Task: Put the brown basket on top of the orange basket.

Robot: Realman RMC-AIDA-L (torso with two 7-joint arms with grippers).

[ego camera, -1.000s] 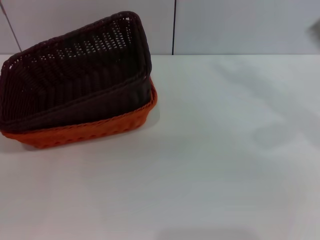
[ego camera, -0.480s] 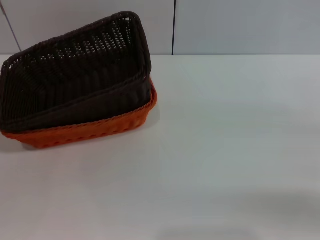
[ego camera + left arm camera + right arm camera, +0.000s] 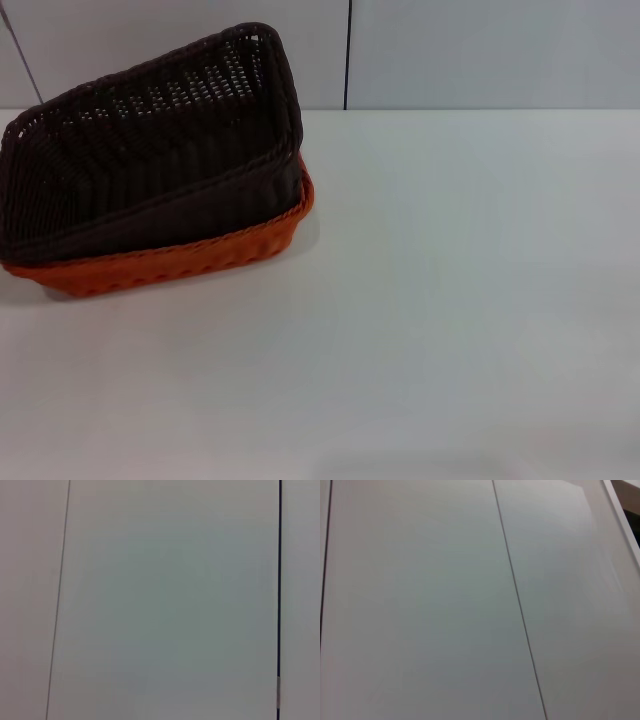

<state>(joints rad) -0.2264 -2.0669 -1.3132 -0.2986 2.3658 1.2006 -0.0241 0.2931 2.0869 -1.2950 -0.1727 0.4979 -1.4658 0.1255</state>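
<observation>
The brown basket (image 3: 150, 150) is seen nested in the orange basket (image 3: 200, 258) at the far left of the white table (image 3: 450, 300), close to the table's rear edge. The two baskets are stacked with their long axes aligned, running from the near left toward the far right at a slant to the table edge. The brown basket is not seated level: its far right end is raised well above the orange rim, while its near left end sits low, just above the orange rim. The opening of the brown basket is turned upward and tipped toward the camera. Only the near long side and the right-hand corner of the orange basket are exposed below the brown one.

Neither gripper is seen in the head view, so no position relative to the baskets can be given. The left and right wrist views show only pale wall panels with thin dark seams; no fingers are shown, and the state of the grippers cannot be determined.

The table surface is plain white and matte. Behind it, a light wall (image 3: 480, 50) of flat panels is divided by a dark vertical seam (image 3: 348, 55).
</observation>
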